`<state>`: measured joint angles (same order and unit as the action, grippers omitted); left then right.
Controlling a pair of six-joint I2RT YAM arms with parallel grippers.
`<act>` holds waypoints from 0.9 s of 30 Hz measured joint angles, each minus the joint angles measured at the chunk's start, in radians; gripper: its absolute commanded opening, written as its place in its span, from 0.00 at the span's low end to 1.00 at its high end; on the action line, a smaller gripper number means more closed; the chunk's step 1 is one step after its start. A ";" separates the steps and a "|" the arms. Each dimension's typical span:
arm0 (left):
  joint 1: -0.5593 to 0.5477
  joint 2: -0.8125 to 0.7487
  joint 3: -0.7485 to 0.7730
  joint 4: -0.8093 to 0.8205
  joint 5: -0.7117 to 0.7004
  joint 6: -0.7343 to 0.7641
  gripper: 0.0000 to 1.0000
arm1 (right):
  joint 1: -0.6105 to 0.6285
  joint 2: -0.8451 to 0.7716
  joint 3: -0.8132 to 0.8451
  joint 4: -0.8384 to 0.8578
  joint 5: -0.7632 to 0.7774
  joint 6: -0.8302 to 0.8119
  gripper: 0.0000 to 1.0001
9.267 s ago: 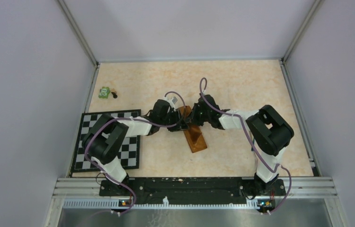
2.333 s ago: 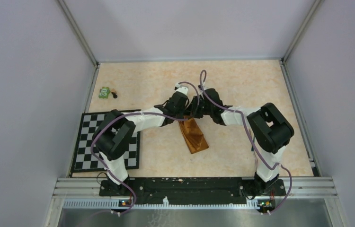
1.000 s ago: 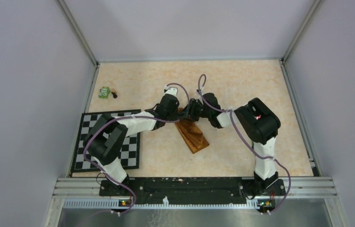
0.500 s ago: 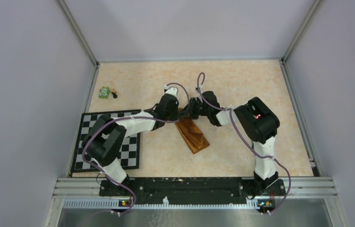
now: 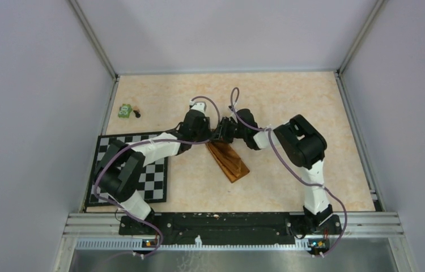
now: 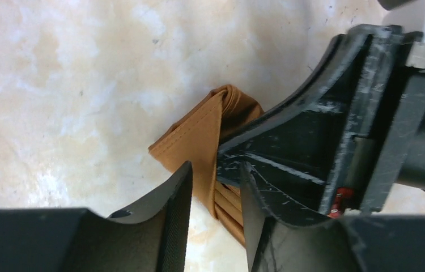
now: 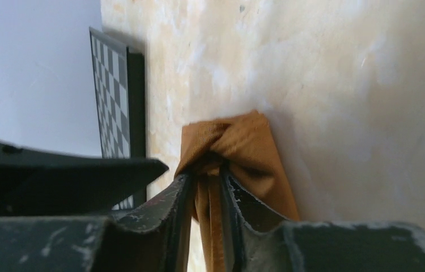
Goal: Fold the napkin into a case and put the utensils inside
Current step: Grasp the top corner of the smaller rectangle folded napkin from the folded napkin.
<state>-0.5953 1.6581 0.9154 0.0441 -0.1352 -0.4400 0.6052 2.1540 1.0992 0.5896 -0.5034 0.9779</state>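
The rust-orange napkin [image 5: 230, 161] lies folded into a narrow strip at the table's middle, running from far-left to near-right. Both grippers meet at its far end. My right gripper [image 5: 222, 132] is shut on a bunched corner of the napkin [image 7: 238, 141], which is pinched between its fingers. My left gripper [image 5: 208, 134] faces it from the left. Its fingers [image 6: 177, 192] stand narrowly apart, with the napkin's layered edge [image 6: 199, 136] filling the gap at the tips. No utensils are in view.
A black-and-white checkered mat [image 5: 160, 180] lies at the near left, partly under the left arm. A small green toy [image 5: 124, 110] sits at the far left by the wall. Walls close in the table at the back and both sides.
Both grippers have shifted a little left and farther back along the napkin's far end. The right arm's elbow has swung left. The napkin's far end looks flatter and narrower.
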 measured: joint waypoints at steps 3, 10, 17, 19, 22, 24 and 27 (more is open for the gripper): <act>0.044 -0.053 -0.032 -0.020 0.069 -0.029 0.54 | -0.010 -0.048 -0.036 -0.023 -0.013 -0.015 0.30; 0.132 -0.181 -0.069 -0.100 0.146 -0.092 0.48 | -0.038 -0.143 -0.099 -0.055 -0.044 -0.053 0.28; 0.162 -0.138 -0.112 -0.110 0.181 -0.147 0.31 | -0.044 -0.139 -0.095 -0.091 -0.043 -0.097 0.00; 0.162 -0.101 -0.112 -0.108 0.193 -0.157 0.26 | -0.044 -0.122 -0.078 -0.097 -0.043 -0.103 0.00; 0.162 -0.051 -0.113 -0.102 0.204 -0.166 0.23 | -0.041 -0.078 -0.040 -0.104 -0.042 -0.105 0.00; 0.162 -0.023 -0.109 -0.080 0.219 -0.174 0.21 | -0.036 -0.053 -0.020 -0.106 -0.042 -0.105 0.00; 0.162 0.011 -0.088 -0.043 0.225 -0.180 0.21 | -0.027 -0.019 0.017 -0.109 -0.041 -0.102 0.00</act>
<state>-0.4335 1.6691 0.8276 0.0006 0.0898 -0.6197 0.5781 2.1353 1.1160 0.4808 -0.5442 0.8757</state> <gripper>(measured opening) 0.211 0.003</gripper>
